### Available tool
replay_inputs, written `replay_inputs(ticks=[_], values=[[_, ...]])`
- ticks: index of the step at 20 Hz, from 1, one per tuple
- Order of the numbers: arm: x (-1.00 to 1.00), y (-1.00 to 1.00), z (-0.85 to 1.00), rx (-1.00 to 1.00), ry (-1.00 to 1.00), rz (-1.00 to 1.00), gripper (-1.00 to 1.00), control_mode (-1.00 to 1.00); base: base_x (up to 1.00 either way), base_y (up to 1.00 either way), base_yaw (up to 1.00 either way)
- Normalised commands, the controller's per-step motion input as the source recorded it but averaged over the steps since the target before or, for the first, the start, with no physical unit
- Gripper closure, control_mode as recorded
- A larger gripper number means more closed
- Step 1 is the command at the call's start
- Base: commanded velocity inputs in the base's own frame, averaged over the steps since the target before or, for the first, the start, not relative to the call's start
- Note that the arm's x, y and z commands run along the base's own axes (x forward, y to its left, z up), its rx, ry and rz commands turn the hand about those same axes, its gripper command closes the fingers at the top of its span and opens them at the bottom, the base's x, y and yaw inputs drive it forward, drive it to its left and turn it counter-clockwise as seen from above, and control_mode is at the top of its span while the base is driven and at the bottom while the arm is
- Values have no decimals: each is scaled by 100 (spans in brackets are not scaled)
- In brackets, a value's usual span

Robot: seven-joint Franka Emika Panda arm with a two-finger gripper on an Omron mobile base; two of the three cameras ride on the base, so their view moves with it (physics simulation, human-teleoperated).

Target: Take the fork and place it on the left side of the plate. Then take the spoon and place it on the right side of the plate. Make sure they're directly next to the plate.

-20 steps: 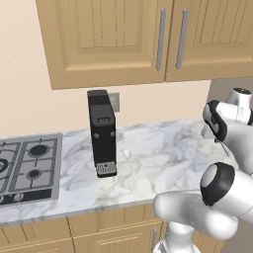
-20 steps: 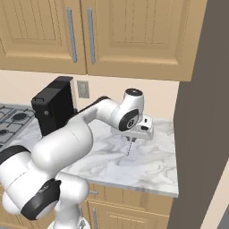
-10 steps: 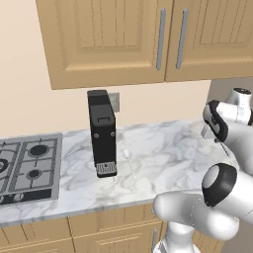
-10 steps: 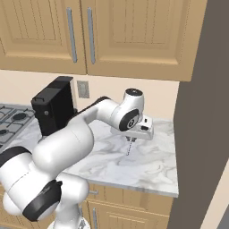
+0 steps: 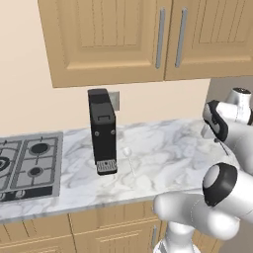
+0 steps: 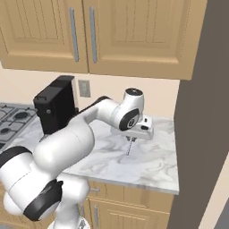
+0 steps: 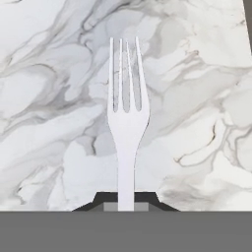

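My gripper [image 6: 130,139] hangs over the right part of the marble counter [image 6: 147,161], shut on the handle of the fork [image 6: 129,148], which points down at the stone. Looking along the hand, the pale fork [image 7: 126,113] runs straight away from the gripper [image 7: 126,203], tines outward, above bare marble. From the left base camera the gripper [image 5: 216,140] sits at the far right with the thin fork [image 5: 223,147] below it. The spoon [image 5: 130,159] lies on the counter just right of the coffee machine. The plate is out of view.
A black coffee machine [image 5: 102,131] stands at the back of the counter. A gas hob [image 5: 27,165] takes up the left end. Wooden wall cabinets [image 5: 133,34] hang above. A dark tall panel [image 6: 199,120] closes off the counter's right end.
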Motion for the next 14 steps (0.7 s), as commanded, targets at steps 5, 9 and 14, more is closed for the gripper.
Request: replay_inputs(ticks=[5, 9, 14], values=[[0, 0, 0, 0, 0, 0, 100, 100, -96, 34, 0], [0, 0, 0, 0, 0, 0, 100, 100, -17, 25, 19], [0, 0, 0, 0, 0, 0, 100, 100, 0, 49, 67]])
